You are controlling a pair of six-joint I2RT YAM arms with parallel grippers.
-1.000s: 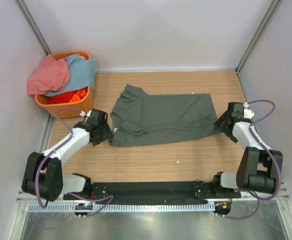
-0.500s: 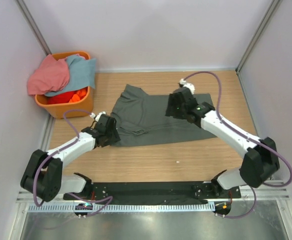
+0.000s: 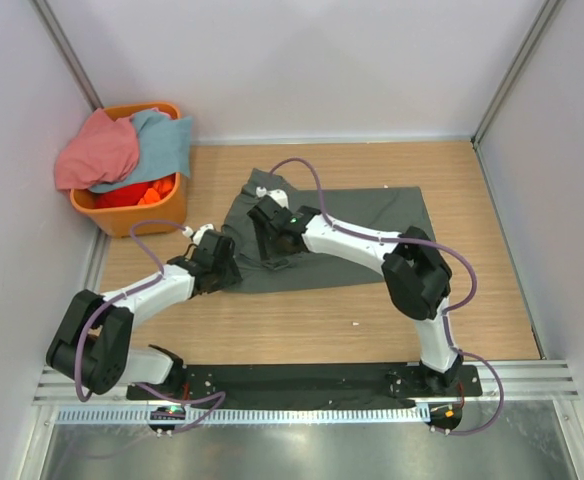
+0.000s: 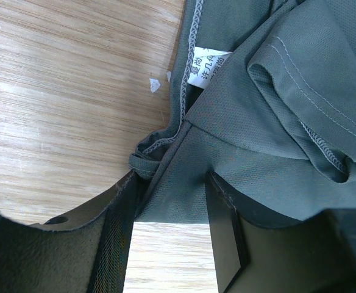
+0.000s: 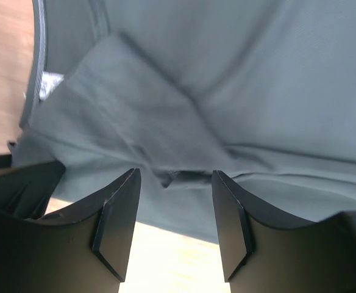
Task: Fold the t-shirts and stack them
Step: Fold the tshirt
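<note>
The right arm has swung from the table's (image 3: 372,315) right edge over to the left part of the grey shirt (image 3: 372,225). The left gripper (image 4: 172,178) has crept a little onto the shirt's near-left corner. The shirt lies spread on the table. The left jaws stand apart with the hemmed corner between them and the white label (image 4: 207,64) just beyond. The right gripper (image 5: 176,176) is also parted, with a small fold of cloth lying between its jaws, not pinched.

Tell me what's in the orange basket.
A salmon-pink t-shirt and a light blue t-shirt heaped over the basket rim; something orange below. Anything deeper is covered.
</note>
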